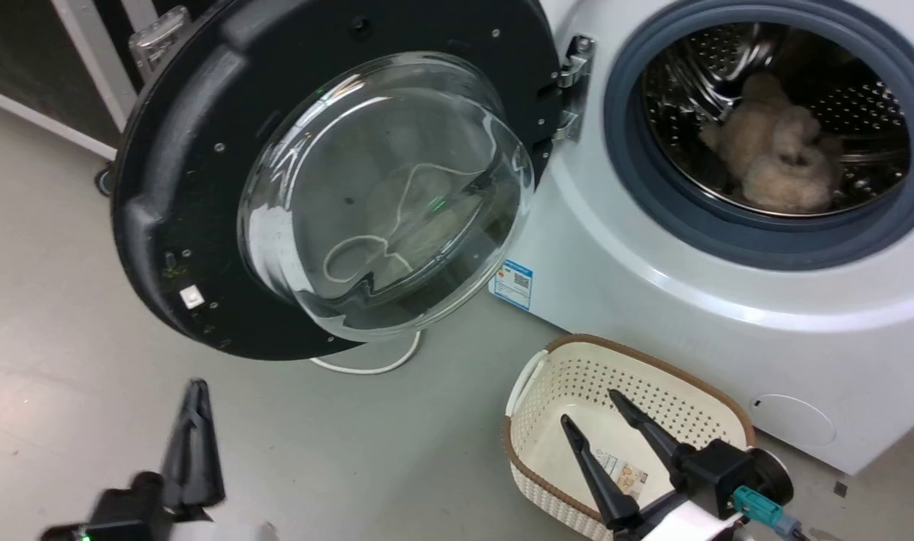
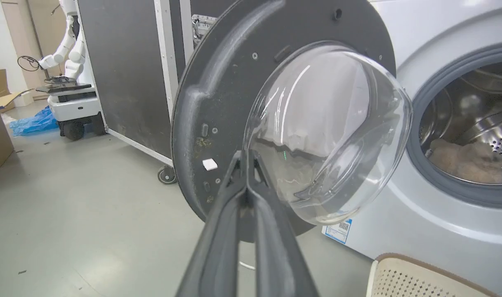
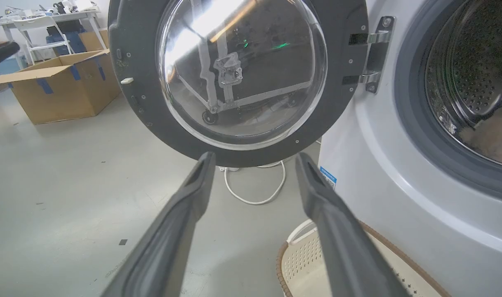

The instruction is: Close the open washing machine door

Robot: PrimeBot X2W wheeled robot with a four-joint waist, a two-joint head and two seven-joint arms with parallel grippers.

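- Head view: the washing machine door (image 1: 336, 188) stands swung wide on its hinge (image 1: 573, 83) at the left of the white washer (image 1: 652, 315), its bulging glass facing out into the room. In the washer's drum (image 1: 862, 105) lies something beige and fluffy (image 1: 772, 158). A cream basket (image 1: 731, 412) sits on the floor just in front of the washer, below the opening.
- Same view: the left end effector (image 1: 195, 398) hangs off the washer's left side, below the door's free edge and apart from it, fingers pressed together on nothing. The right end effector (image 1: 590, 408) hovers over the basket, fingers spread and empty.
- Left wrist view: the pressed-together fingers point at the door's lower black rim, beside the glass. I cannot tell from here whether the tips touch it.
- Right wrist view: the spread fingers aim at the bottom of the door, and a white cable (image 3: 255, 194) loops on the floor beside the washer.
- To my eye the step in hand is getting the left end effector round behind the free edge, the side farthest from the hinge. Push on the black rim there and not on the glass. Follow the arc toward the washer and press until the latch catches. The right arm should be out of the swing path. The basket looks low enough to clear, but I'd watch it.
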